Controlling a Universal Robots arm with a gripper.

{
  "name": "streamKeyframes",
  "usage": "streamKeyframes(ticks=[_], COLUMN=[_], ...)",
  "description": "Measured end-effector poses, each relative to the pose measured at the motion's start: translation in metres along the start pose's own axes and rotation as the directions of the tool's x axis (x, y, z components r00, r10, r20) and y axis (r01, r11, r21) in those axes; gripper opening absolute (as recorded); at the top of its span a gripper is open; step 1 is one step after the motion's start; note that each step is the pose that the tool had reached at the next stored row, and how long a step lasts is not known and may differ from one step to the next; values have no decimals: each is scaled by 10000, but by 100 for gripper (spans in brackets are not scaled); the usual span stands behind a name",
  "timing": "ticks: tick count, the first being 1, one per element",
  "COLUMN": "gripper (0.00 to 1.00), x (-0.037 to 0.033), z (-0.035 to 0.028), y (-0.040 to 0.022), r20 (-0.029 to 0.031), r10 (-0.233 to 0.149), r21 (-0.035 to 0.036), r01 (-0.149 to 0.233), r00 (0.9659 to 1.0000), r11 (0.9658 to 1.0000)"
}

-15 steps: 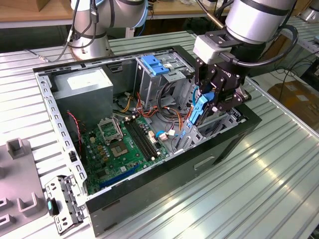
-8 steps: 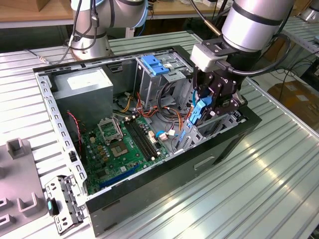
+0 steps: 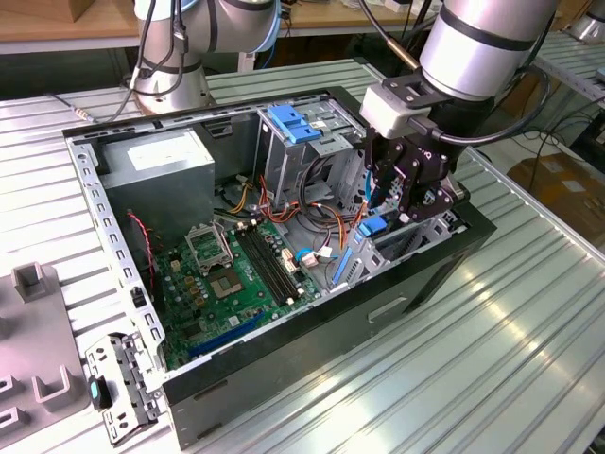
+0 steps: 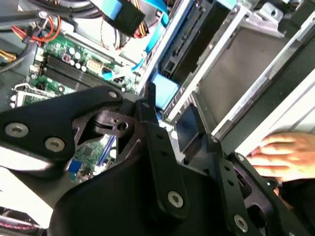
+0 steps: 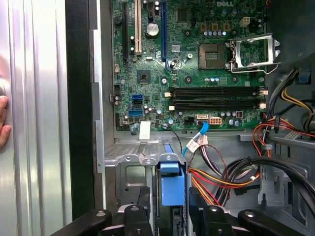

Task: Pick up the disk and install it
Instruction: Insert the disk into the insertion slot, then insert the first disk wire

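The disk (image 5: 172,183) stands on edge in the grey metal drive bay (image 5: 129,162) at the front corner of the open computer case (image 3: 312,336), toward the exterior view's right. Little of it shows beyond the end of its bright blue bracket; the metal body is hidden in the bay. In the exterior view the disk (image 3: 373,225) sits directly under the black head of the arm (image 3: 482,43), which reaches down into that corner of the case.

The jaws stand one on each side of the blue bracket, close against it in both wrist views. Whether they are clamped on it or just clear of it, I cannot tell.

Beside the bay a bundle of red, yellow, orange and black cables (image 5: 229,172) runs across the case floor. Beyond them lies the green motherboard (image 5: 197,73), with its bare processor socket and black memory slots. At the far end of the case sits the grey power-supply box (image 3: 156,165).

The case rests on a ribbed metal bench (image 3: 510,350). A person's hand (image 4: 283,152) lies on the bench just outside the black case wall, near the bay. On the bench by the case's near corner lies a small grey metal plate (image 3: 118,383).
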State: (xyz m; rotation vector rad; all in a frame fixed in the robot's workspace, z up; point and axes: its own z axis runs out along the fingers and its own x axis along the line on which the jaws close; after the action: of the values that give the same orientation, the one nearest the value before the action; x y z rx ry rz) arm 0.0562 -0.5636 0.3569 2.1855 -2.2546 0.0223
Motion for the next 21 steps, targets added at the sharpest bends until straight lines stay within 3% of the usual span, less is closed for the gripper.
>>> streamKeyframes(ticks=[3, 4, 5, 8, 21], gripper=[43, 30, 30, 12, 11], x=[0, 0, 0, 0, 0], z=[0, 0, 0, 0, 0], y=[0, 0, 0, 0, 0], r20=[0, 0, 0, 1, 0], r10=[0, 0, 0, 0, 0], r21=[1, 1, 1, 1, 4], r01=[0, 0, 0, 0, 0], r00=[10000, 10000, 10000, 10000, 10000], r11=[10000, 10000, 10000, 10000, 10000])
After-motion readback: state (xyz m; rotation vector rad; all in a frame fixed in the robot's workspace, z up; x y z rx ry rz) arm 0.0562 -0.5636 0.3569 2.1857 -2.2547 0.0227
